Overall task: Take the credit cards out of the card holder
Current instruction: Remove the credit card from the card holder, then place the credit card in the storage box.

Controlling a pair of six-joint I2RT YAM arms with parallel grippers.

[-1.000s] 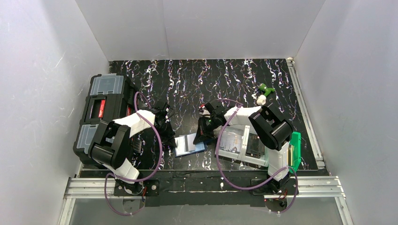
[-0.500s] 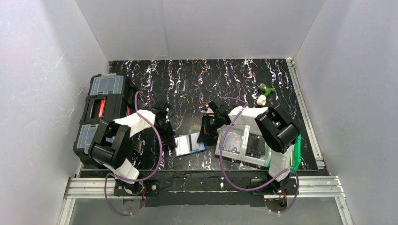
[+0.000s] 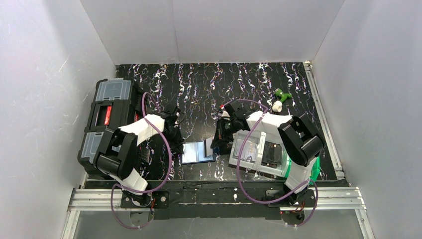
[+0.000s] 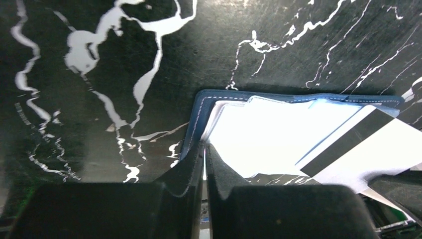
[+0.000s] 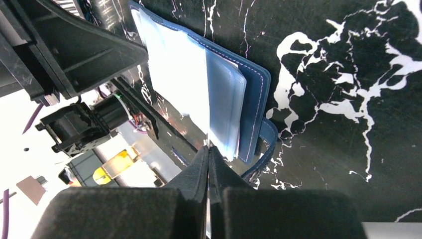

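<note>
Since a second ago, the card holder [image 3: 198, 151] has slid a little to the left, and my right arm's elbow has swung out to the right. The card holder lies open on the black marbled table [image 3: 209, 84], close to the near edge, between my two grippers.

My left gripper [image 4: 204, 149] is pinched tight on the left rim of the navy case. My right gripper [image 5: 208, 149] is at the right side of the case. Its fingers are pressed together on the thin corner of a white credit card [image 4: 363, 144]. That card has a black stripe. It sticks out at a slant from the pale blue sleeves [image 5: 224, 99], partly over the right edge.

A black toolbox [image 3: 107, 119] sits at the left. A clear tray [image 3: 254, 167] lies just right of my right gripper.
</note>
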